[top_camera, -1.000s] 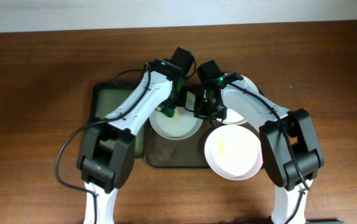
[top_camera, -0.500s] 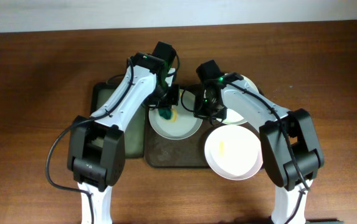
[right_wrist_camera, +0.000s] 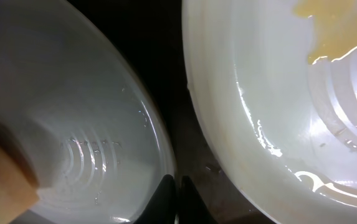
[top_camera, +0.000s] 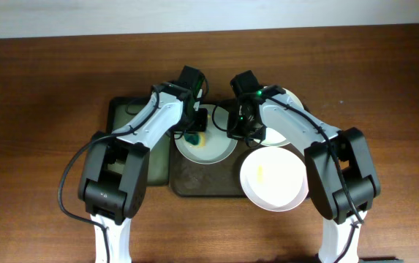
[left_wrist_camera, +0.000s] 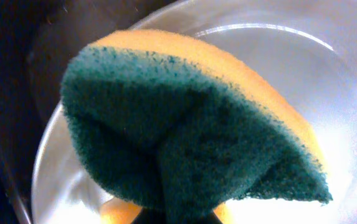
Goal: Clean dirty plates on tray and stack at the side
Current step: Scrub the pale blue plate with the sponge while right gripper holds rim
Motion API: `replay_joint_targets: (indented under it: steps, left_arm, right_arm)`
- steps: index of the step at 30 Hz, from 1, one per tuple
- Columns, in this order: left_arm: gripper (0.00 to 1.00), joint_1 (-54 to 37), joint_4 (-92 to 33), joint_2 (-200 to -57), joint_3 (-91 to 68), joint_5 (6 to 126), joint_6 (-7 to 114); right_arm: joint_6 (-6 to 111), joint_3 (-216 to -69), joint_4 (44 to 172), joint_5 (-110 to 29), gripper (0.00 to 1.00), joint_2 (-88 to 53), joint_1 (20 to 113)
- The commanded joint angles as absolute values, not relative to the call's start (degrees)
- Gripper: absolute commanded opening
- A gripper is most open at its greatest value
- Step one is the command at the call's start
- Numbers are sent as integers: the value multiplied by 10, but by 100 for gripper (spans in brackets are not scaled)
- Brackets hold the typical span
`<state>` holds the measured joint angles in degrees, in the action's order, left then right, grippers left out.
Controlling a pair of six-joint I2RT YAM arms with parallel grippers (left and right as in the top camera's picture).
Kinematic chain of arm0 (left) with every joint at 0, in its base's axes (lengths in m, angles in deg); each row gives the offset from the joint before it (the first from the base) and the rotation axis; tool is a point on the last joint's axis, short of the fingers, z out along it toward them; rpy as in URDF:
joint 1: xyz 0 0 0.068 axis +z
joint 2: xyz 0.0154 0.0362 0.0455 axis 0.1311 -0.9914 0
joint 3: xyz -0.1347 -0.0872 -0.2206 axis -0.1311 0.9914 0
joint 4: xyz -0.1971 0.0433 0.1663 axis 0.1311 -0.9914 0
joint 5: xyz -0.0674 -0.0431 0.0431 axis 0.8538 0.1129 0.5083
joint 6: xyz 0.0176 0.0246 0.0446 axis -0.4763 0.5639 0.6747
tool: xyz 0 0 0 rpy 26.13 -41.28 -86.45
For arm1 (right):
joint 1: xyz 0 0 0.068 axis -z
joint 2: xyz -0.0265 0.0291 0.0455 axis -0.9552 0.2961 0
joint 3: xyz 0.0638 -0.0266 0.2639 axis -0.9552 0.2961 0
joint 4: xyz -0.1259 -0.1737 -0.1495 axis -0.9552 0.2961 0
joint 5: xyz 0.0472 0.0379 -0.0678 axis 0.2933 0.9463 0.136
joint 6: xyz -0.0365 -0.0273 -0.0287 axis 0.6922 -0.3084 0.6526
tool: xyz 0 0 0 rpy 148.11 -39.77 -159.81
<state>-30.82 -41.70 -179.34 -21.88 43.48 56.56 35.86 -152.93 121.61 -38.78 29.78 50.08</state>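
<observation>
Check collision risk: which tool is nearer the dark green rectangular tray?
Left. The left tool is over the round white plate beside the green tray; the right tool is farther right.

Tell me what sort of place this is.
Probably a robot test bench staged for dishwashing, not a real kitchen: two robot arms at a wooden table, a brown tray with white plates, and a sponge.
</observation>
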Motion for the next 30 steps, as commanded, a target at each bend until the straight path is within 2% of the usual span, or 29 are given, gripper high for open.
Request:
replay_joint_targets:
  steps: [1,5,13,30]
  left_arm:
    - [0,-304,-382,-1779,-181,392,560]
    - [0,-303,-323,-1779,-145,392,560]
    - [0,-303,-290,-1784,-134,457,569]
    - [0,-303,-151,-1786,-115,436,569]
  right_arm:
    - [361,-1526,1215,-387,4,300,499]
    - [361,-1526,1215,-387,4,300,499]
    - [362,-1526,1215,-387,4,300,499]
    - [375,-1526,1217,-387,4,300,499]
